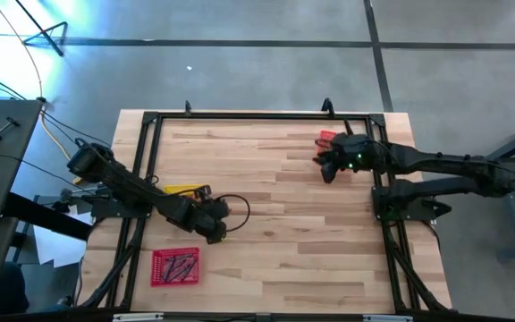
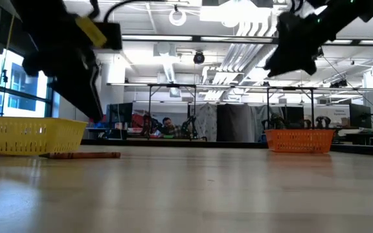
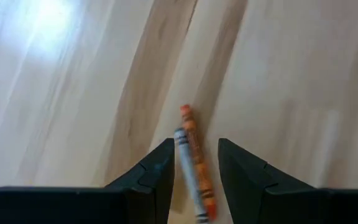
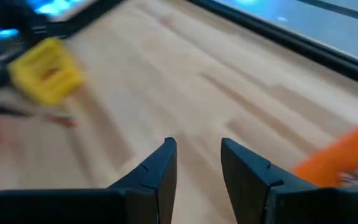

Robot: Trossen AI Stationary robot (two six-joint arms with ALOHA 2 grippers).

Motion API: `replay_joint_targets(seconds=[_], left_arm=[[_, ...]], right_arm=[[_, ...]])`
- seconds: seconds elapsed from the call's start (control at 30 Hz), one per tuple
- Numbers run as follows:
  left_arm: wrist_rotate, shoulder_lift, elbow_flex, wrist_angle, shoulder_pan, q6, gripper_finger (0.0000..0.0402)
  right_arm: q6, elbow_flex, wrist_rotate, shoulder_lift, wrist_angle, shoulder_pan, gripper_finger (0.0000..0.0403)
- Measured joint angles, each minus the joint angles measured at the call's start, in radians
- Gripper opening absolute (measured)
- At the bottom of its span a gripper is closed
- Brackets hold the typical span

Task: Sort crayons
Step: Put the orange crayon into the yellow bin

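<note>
left gripper low over worktop, jaws narrowly parted astride orange crayon and grey crayon, lined up for a pinch | right gripper raised by orange tray, jaws parted, empty, moving quickly

Both hands apparently parted, raised

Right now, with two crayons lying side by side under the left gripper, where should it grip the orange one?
Mid-shaft, from straight above. The orange crayon lies flat between the open fingers of the left gripper, touching the grey crayon, so closing probably catches both; nudging them apart first seems safer.
</note>
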Motion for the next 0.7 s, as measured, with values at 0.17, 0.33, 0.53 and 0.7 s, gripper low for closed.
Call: replay_joint_targets(seconds=[0.17, 0.33, 0.53, 0.7], left_arm=[[0.006, 0.077, 0.0, 0.014, 0.065, 0.049, 0.011], [0.041, 0.137, 0.0, 0.067, 0.114, 0.082, 0.011], [0.106, 0.139, 0.0, 0.142, 0.139, 0.164, 0.011], [0.164, 0.138, 0.0, 0.152, 0.156, 0.205, 0.011]], right_arm=[[0.033, 0.014, 0.003, 0.0, 0.04, 0.16, 0.0119], [0.046, 0.015, 0.04, 0.0, 0.085, 0.285, 0.0119], [0.059, 0.015, 0.094, 0.0, 0.096, 0.356, 0.0119], [0.069, 0.015, 0.118, 0.0, 0.095, 0.373, 0.0119]])
